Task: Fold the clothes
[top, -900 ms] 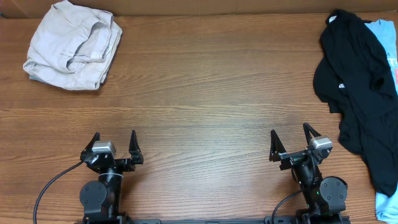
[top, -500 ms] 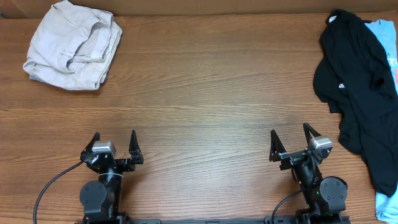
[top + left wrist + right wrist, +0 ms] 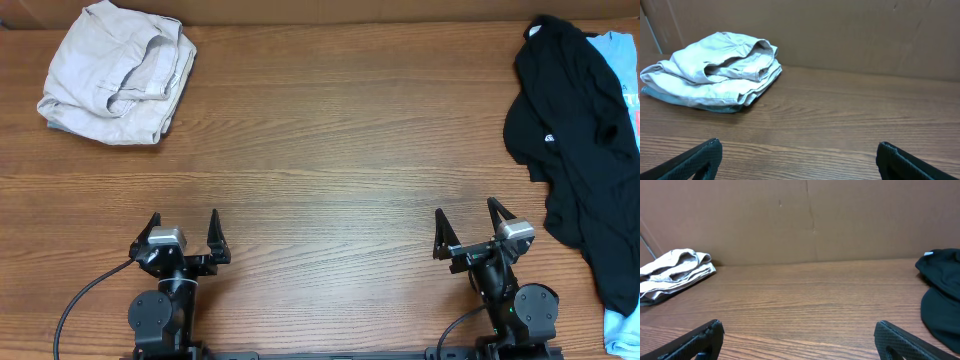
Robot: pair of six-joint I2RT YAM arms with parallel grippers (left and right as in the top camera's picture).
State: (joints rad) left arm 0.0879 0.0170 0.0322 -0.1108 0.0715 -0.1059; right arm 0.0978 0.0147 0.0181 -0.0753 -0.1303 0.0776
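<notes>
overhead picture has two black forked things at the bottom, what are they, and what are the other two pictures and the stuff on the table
Those are two robot arms, each ending in a two-fingered pincer. The overhead view looks straight down on the wooden table. The left pincer and the right pincer sit at the near edge, both open and holding nothing. The other two pictures come from a small camera on each wrist, looking forward across the table. The dark shapes in their bottom corners are that arm's own fingertips. On the table lie clothes: a beige garment bunched in the far left corner, and at the right edge a crumpled black garment lying over a light blue T-shirt.
</notes>
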